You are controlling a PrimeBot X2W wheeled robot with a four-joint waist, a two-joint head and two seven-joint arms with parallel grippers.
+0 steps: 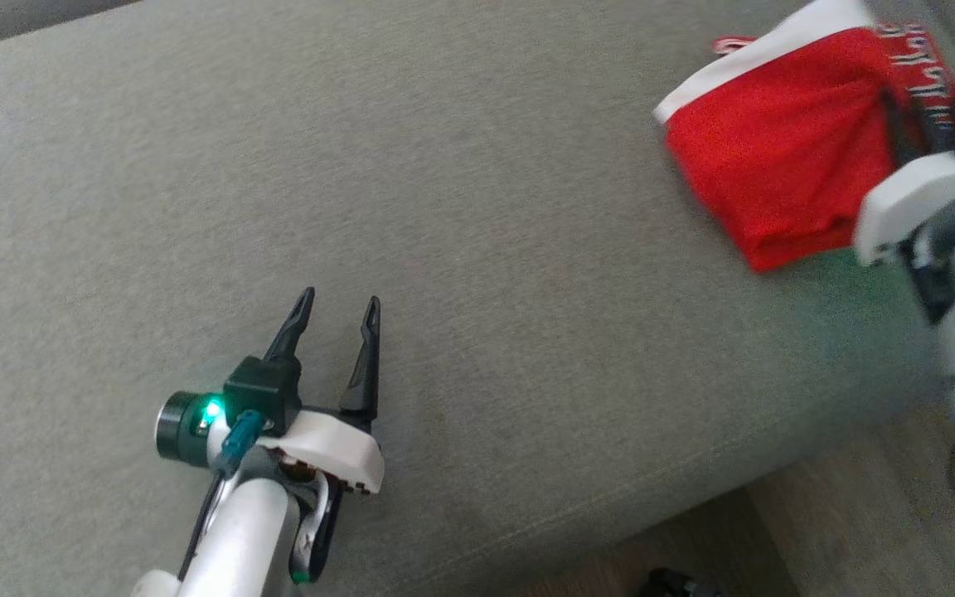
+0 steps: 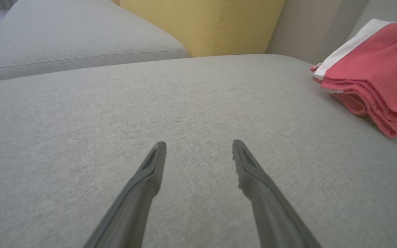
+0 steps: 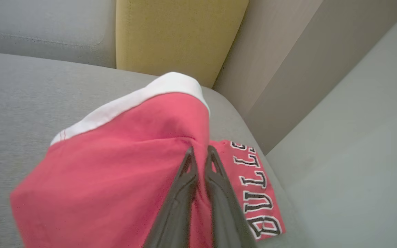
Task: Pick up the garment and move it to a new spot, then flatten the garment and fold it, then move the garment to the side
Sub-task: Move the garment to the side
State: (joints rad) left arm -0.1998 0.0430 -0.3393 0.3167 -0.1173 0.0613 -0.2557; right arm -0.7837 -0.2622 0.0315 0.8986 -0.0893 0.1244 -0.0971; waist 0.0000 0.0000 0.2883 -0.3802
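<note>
Seat cushion (image 1: 477, 207), grey fabric, was taken as the reference.

Garment (image 1: 776, 149): red with a white band along one edge. It was found at the cushion's far right corner, folded into a stack of several layers. The layered edges were seen from the left wrist view. Part of it lay on the cushion. One upper fold was drawn up into a peak, with creases running toward the pinch point. Black letters edged in white (image 3: 253, 186) were noted on a flat red panel on the cushion beside the raised fold.

Right gripper (image 3: 200, 149): its fingers were pressed together on that raised fold, with red cloth gathered at the tips. It was placed over the cushion's far right corner.

Left gripper (image 1: 339, 297): its fingers were spread apart, and nothing was held between them. It was placed low over the cushion's near left part, well apart from the garment. Whether the tips touched the fabric could not be told.

Yellow cushion (image 2: 202, 27): it was seen upright behind the seat cushion's far edge.

Floor (image 1: 842, 531): a strip was seen beyond the seat cushion's near right edge.
</note>
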